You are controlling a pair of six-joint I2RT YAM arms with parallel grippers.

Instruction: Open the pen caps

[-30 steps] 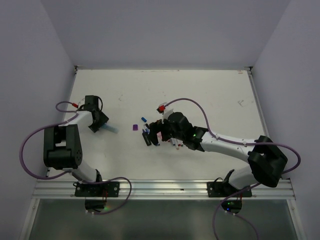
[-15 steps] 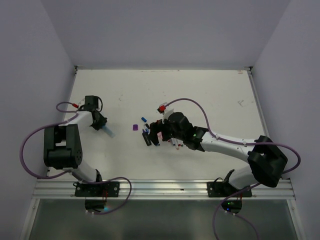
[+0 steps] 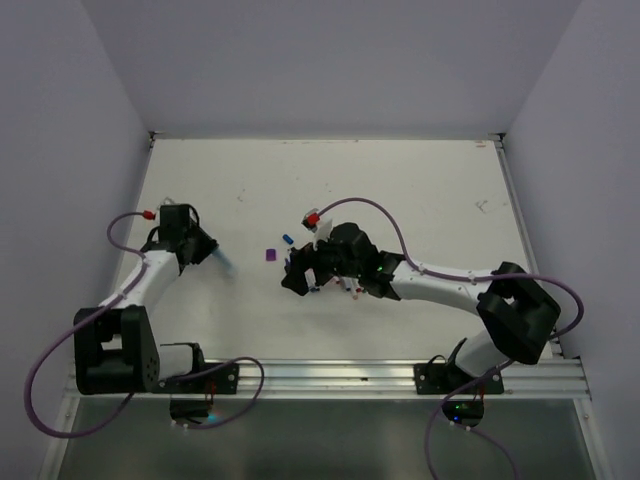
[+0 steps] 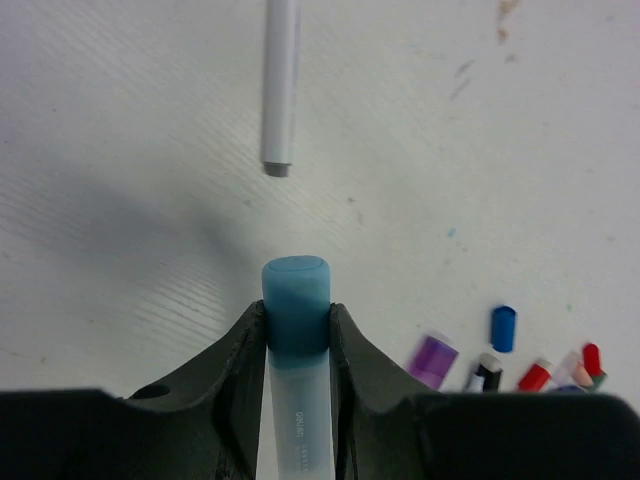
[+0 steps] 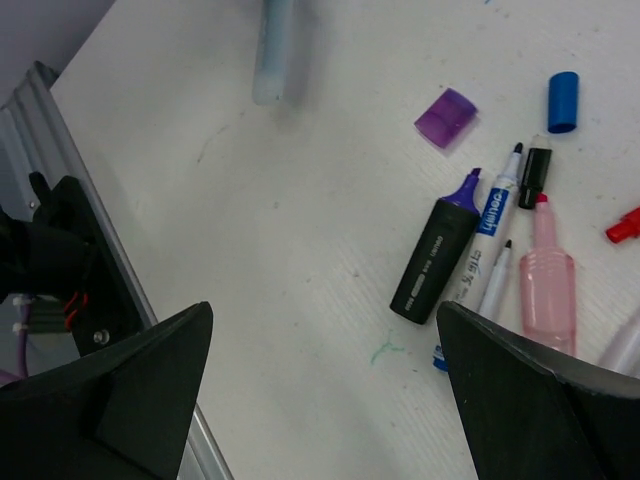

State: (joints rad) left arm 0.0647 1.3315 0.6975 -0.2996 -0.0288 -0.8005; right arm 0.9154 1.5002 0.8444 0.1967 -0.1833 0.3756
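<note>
1. Left gripper [image 4: 297, 335] pinches one highlighter [image 4: 296, 420] at the foot of its light-blue cap [image 4: 296, 295]. The cap is on and juts clear, probably so it can be pulled.
2. Right gripper [image 5: 330, 400] hangs spread wide and empty above the pile.
3. Bare-tipped there: purple highlighter [image 5: 436, 262], pink highlighter [image 5: 546, 290] and two slim pens [image 5: 497, 205].
4. Loose beside them: one purple cap [image 5: 446, 117], one blue cap [image 5: 563, 101], one black cap [image 5: 536, 165].
5. One white pen [image 4: 280, 85] lies apart.

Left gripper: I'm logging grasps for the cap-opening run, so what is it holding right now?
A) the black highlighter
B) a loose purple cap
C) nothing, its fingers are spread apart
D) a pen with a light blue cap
D: in the left wrist view the left gripper has its fingers closed on the light blue-capped pen, whose cap end sticks out past them.
</note>
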